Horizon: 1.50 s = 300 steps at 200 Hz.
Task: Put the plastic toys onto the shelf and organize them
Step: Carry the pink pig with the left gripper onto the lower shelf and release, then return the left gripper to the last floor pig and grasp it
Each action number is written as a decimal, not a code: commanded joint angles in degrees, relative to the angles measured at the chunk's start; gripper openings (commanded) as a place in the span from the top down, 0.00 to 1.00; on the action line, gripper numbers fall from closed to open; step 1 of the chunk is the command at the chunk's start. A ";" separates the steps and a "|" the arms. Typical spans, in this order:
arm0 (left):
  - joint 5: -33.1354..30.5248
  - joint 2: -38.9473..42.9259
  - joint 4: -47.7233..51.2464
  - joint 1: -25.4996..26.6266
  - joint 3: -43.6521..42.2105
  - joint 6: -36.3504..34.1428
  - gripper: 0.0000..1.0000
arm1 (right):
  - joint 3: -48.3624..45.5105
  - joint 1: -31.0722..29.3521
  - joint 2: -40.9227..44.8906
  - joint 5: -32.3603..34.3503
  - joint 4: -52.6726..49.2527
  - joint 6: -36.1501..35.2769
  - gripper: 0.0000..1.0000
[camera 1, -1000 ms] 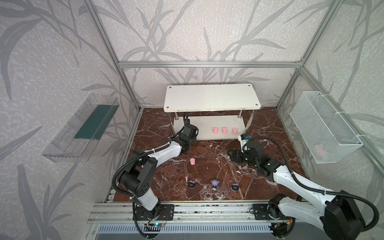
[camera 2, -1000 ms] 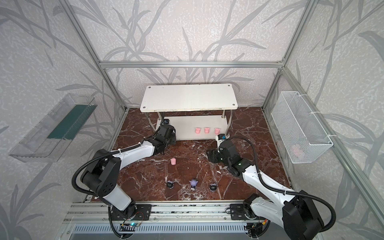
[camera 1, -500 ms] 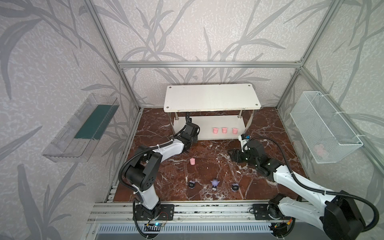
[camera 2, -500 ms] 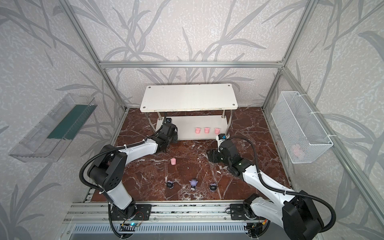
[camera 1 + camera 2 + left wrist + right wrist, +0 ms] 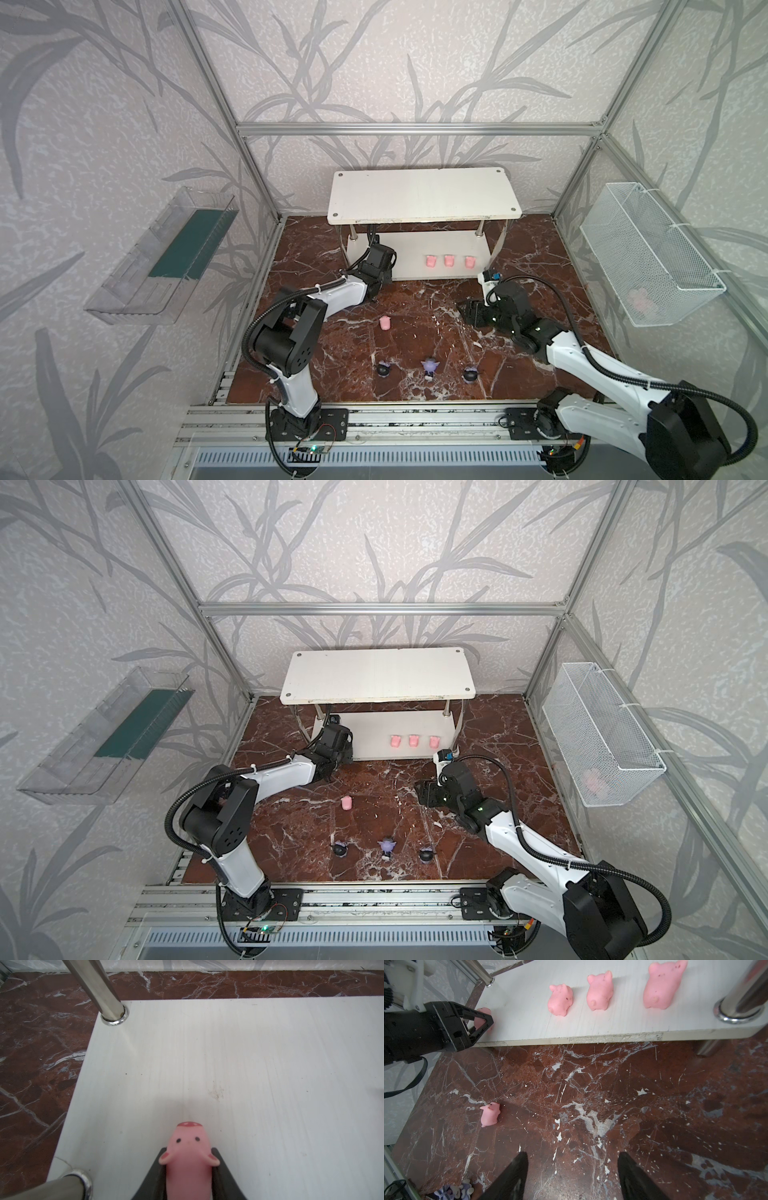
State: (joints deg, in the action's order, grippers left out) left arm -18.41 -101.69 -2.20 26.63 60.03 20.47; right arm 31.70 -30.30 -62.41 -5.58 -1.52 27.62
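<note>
Setting: a robot test cell in a lab, not a lived-in room. An aluminium extrusion frame (image 5: 415, 126) boxes in the workspace, and wall panels (image 5: 104, 124) papered with a grey leaf print are fixed inside it. The floor is a marble-pattern board (image 5: 436, 332) that ends at a slotted aluminium rail (image 5: 415, 419) along the front. The left arm (image 5: 332, 295) and right arm (image 5: 582, 357) are bolted to that rail with cables exposed, and a small circuit board (image 5: 309, 449) with a lit LED sits by the left base. Staged props: a white two-tier shelf (image 5: 424, 193) at the back, a clear plastic bin (image 5: 166, 257) on one side wall and a wire basket (image 5: 648, 257) on the opposite one.

Clear bin (image 5: 124, 291), wire basket (image 5: 623, 249)
</note>
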 commanded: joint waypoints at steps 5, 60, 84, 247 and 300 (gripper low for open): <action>-0.52 -0.86 -0.71 -0.63 1.34 0.80 0.68 | -0.85 0.35 0.89 -0.57 0.65 0.17 0.31; 0.79 -2.06 -0.14 -1.69 2.28 0.82 0.65 | -1.02 0.39 0.76 -0.66 0.73 0.40 0.31; 1.27 -2.28 -0.23 -2.00 2.33 0.97 0.62 | -1.11 0.34 0.72 -0.66 0.79 0.52 0.31; 4.58 9.29 2.37 -0.01 -3.55 2.15 0.30 | -1.82 0.38 -0.43 -1.36 2.65 1.30 0.31; 5.32 14.41 3.94 2.43 -7.79 5.30 0.29 | -2.00 0.36 -0.87 -1.85 3.39 1.74 0.31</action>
State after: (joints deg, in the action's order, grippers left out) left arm -13.34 -91.11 1.08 27.73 53.82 23.57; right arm 30.28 -30.26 -62.78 -6.57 0.23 28.97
